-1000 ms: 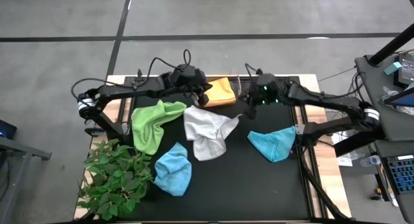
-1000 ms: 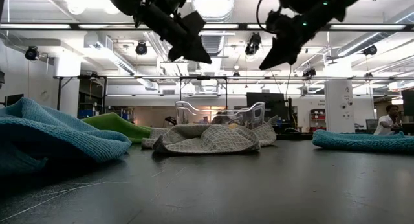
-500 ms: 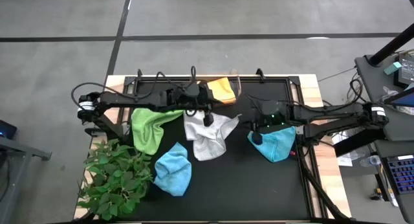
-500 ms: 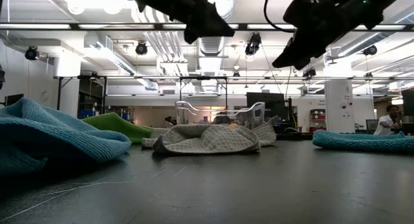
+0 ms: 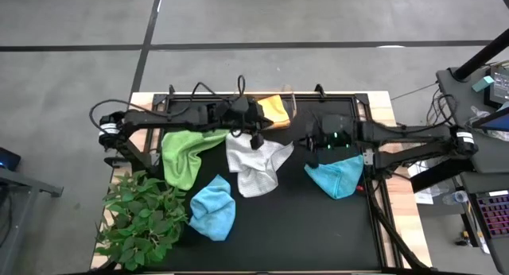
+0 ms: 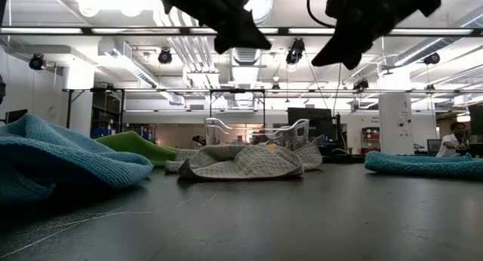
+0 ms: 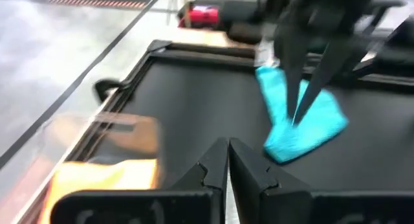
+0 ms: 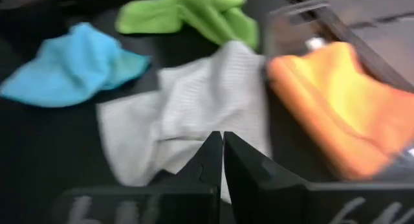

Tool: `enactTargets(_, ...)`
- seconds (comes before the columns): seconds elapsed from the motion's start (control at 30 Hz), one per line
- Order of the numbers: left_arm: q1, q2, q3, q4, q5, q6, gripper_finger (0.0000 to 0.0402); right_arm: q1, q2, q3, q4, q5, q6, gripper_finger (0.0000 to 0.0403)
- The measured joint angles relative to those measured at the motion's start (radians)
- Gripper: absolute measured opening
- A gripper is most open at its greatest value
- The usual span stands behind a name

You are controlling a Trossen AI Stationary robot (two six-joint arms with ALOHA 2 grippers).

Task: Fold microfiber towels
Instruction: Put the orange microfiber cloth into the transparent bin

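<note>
The black rectangular work mat point(image 5: 318, 227) covered most of the wooden table point(image 5: 402, 227) and carried all five cloths. At the table's near-left corner stood the leafy green plant point(image 5: 139, 219), the bulkiest item apart from the two dark arms. The left arm reached in from the left side, its left gripper point(image 5: 256, 138) held above the far edge of the pale grey-white microfiber towel point(image 5: 254, 165), fingertips pressed together and holding nothing; its wrist view showed the two dark fingers point(image 7: 213, 169) meeting in a closed point. The right arm extended from the right side, its right gripper point(image 5: 312, 141) poised above bare mat between the grey-white towel and the teal microfiber towel point(image 5: 338, 177), likewise fully closed and empty, as the right wrist view point(image 8: 222, 156) confirmed. The lime green microfiber towel point(image 5: 187, 152) lay crumpled on the left part of the mat, just beside the grey-white one. The light blue microfiber towel point(image 5: 213, 209) sat bunched nearer the front edge, close to the plant. The yellow-orange microfiber towel point(image 5: 274, 110) rested at the far edge of the mat, in a clear plastic bin point(image 6: 256, 131) that showed in the low view behind the grey-white towel. None of the towels lay flat. In the low view both grippers hung well above the mat.
</note>
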Motion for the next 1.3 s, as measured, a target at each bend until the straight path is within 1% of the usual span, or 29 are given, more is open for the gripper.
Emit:
enactTargets(0.1,0.057,0.026,0.012,-0.007,0.018,-0.001,0.0000,-0.081,0.034,0.106,-0.146,-0.024,-0.053,0.0009)
enactTargets(0.17,0.097,0.053,0.023,-0.008,0.053,-0.003,0.0000,-0.134,0.060,0.168,-0.223,-0.028,-0.133,0.0009)
enactTargets(0.23,0.137,0.084,0.044,-0.047,0.077,-0.005,0.0000,-0.185,0.077,0.205,-0.254,-0.020,-0.238,0.0009)
enactTargets(0.3,0.170,0.128,0.083,-0.105,0.078,-0.005,0.0000,-0.227,0.086,0.210,-0.248,-0.017,-0.267,0.0009)
enactTargets(0.4,0.213,0.197,0.156,-0.209,0.080,-0.004,0.0000,-0.275,0.096,0.192,-0.181,-0.033,-0.287,0.0009)
enactTargets(0.63,0.271,0.395,0.362,-0.313,0.082,-0.004,0.0000,-0.352,0.102,0.095,-0.068,-0.137,-0.306,0.0009)
enactTargets(0.83,0.311,0.540,0.511,-0.423,0.082,-0.003,0.0000,-0.374,0.100,0.037,-0.036,-0.141,-0.305,0.0009)
enactTargets(1.0,0.326,0.594,0.550,-0.503,0.078,-0.026,0.0000,-0.373,0.100,0.015,-0.020,-0.142,-0.306,0.0009)
enactTargets(1.17,0.322,0.618,0.539,-0.550,0.082,-0.031,0.0000,-0.373,0.100,0.008,-0.014,-0.142,-0.314,0.0009)
enactTargets(1.3,0.323,0.637,0.534,-0.556,0.080,-0.037,0.0000,-0.373,0.100,0.008,-0.013,-0.142,-0.323,0.0009)
